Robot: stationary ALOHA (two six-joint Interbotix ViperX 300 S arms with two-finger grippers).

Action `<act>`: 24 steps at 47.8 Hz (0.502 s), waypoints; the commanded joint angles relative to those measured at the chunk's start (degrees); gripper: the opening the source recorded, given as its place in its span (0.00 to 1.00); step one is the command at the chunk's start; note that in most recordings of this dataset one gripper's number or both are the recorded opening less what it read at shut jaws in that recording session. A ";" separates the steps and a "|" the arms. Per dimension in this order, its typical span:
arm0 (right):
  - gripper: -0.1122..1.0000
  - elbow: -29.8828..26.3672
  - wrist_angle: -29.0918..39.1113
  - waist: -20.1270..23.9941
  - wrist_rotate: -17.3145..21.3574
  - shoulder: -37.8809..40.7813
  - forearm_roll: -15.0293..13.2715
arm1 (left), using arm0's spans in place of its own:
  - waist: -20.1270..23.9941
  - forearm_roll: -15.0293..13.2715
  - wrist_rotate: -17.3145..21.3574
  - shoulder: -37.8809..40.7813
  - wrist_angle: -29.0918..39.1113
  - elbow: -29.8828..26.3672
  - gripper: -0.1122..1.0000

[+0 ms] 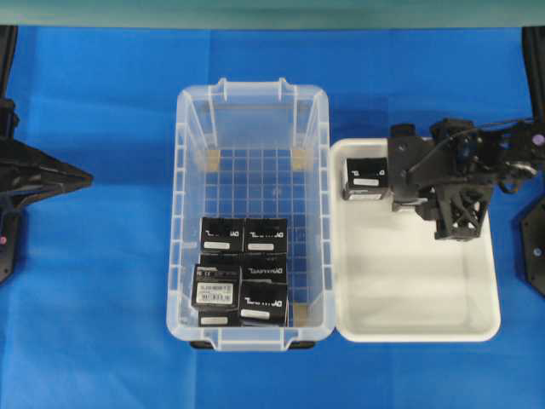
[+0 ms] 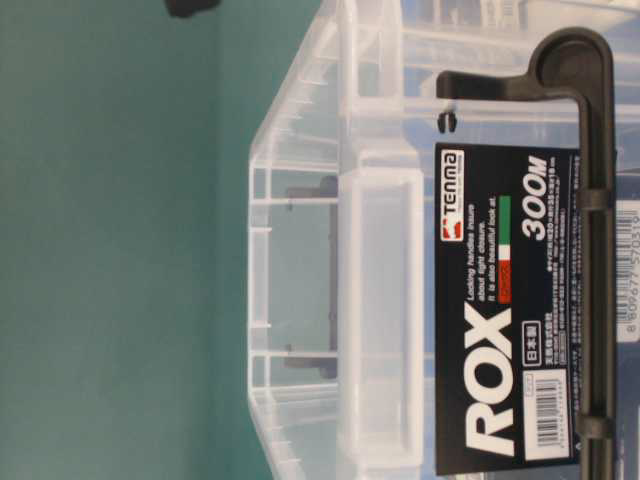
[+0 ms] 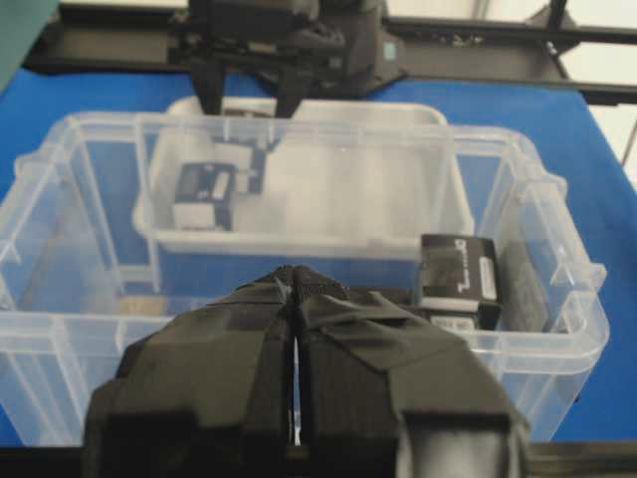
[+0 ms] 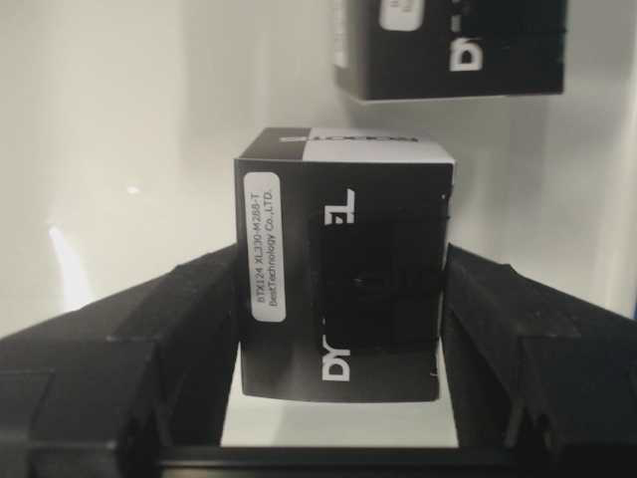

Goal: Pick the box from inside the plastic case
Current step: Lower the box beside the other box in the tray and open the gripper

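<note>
The right gripper (image 1: 385,189) is reaching leftward over the white tray (image 1: 409,319), its fingers (image 4: 159,329) clamping a box just right of the one at the tray's far left corner, while the left gripper (image 3: 295,289) is idling pinched closed, level, facing the case.

Both arms are matte black. The right arm (image 1: 460,183) has an open triangular-braced bracket and thin dark cables along its links. The left gripper (image 3: 296,299) has tapered fingers (image 3: 214,368) wrapped in black tape with a fine ribbed texture.
</note>
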 commanded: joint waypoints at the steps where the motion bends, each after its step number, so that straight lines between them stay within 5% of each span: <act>1: 0.65 -0.88 -1.14 -1.23 -0.18 1.23 -0.09 | 0.18 0.18 -0.09 0.35 -0.26 -1.67 0.07; 24: 0.65 -1.58 -3.43 -3.34 -0.26 4.92 -0.09 | 1.05 0.18 -0.09 0.53 -0.26 -1.67 0.07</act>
